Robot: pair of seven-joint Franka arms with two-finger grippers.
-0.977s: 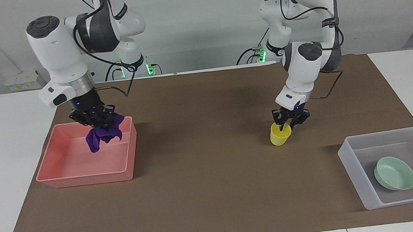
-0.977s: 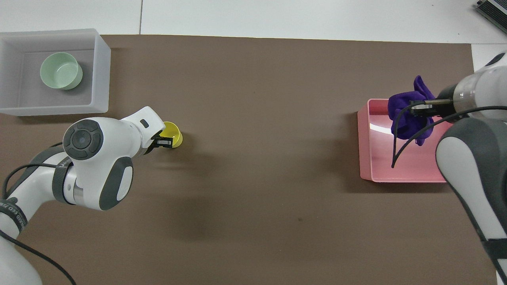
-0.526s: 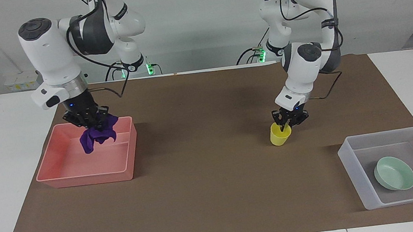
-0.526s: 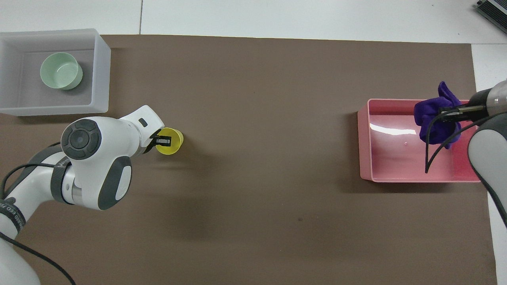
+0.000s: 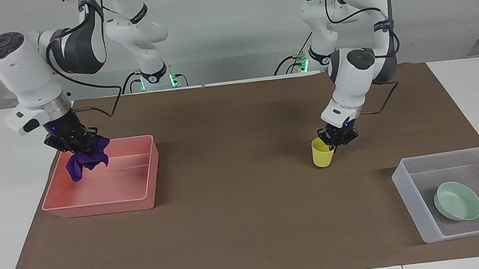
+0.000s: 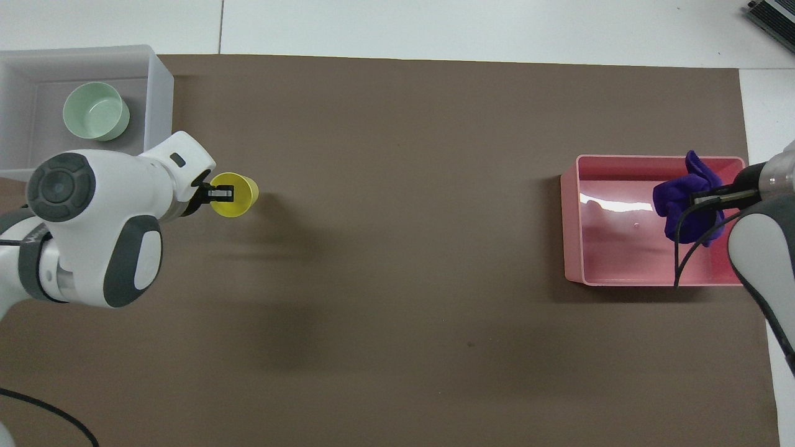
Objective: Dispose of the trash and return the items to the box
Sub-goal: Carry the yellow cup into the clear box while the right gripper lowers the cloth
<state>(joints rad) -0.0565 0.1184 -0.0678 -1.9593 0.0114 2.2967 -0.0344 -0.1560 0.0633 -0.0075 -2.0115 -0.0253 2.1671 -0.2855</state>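
The purple rag, the trash [image 5: 83, 161] [image 6: 681, 194], hangs from my right gripper [image 5: 81, 149] [image 6: 708, 197], which is shut on it over the pink bin [image 5: 102, 208] [image 6: 596, 248], by the bin's end wall at the right arm's end of the table. My left gripper [image 5: 335, 141] [image 6: 218, 194] is shut on the rim of the yellow cup [image 5: 322, 155] [image 6: 241, 196]. The cup is tilted and just off the mat, beside the box. The box, a translucent bin [image 5: 443, 154] [image 6: 159, 112], holds the mint-green bowl [image 5: 458, 202] [image 6: 93, 112].
A brown mat [image 5: 250, 224] covers most of the white table. The pink bin stands at the right arm's end and the translucent box at the left arm's end. Cables and the arm bases line the robots' edge.
My right gripper carried the rag across the pink bin toward the right arm's end of the table. My left gripper closed on the cup's rim and moved it toward the box.
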